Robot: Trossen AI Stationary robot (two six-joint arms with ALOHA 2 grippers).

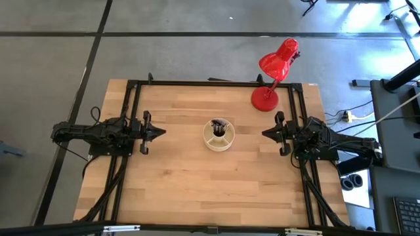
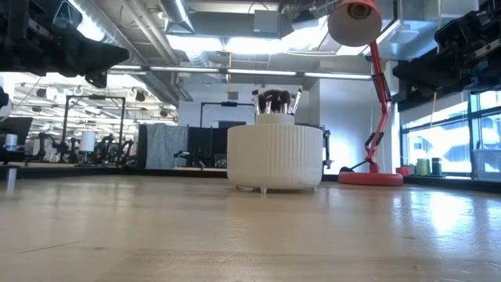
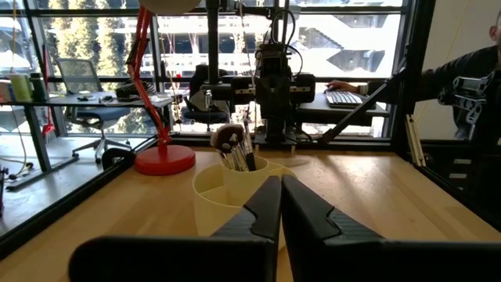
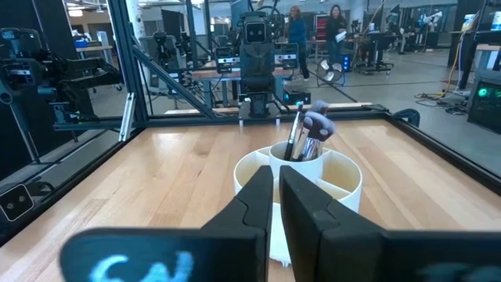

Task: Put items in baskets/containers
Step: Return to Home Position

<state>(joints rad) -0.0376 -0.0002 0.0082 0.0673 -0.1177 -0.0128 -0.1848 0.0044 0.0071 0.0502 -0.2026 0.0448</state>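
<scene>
The left gripper (image 1: 158, 131) is hanging over the left-centre of the high view, its arm stretched out level from the table's left edge and pointing toward the middle, and the left wrist view is showing its fingers (image 3: 262, 207) drawn together with nothing between them. The right gripper (image 1: 267, 134) is mirroring it at right-centre, arm lying level from the right edge, fingers (image 4: 301, 200) likewise together and empty. Both tips are sitting well apart from the organizer cup (image 1: 209, 141), which is standing alone on the wood at the frame's centre, between the two grippers. The makeup brushes (image 1: 219, 126) are bunching upright in its central cup, and in the low view their bristle tips (image 2: 274, 99) are poking above the ribbed wall. The outer compartments facing each wrist camera are showing bare. The red desk lamp (image 1: 265, 98) is resting at the upper right of the table (image 1: 197, 190), near the far rail, its head leaning past that edge. Black frame rails are running along the left, right and top edges; the whole lower half of the board is lying open wood.
</scene>
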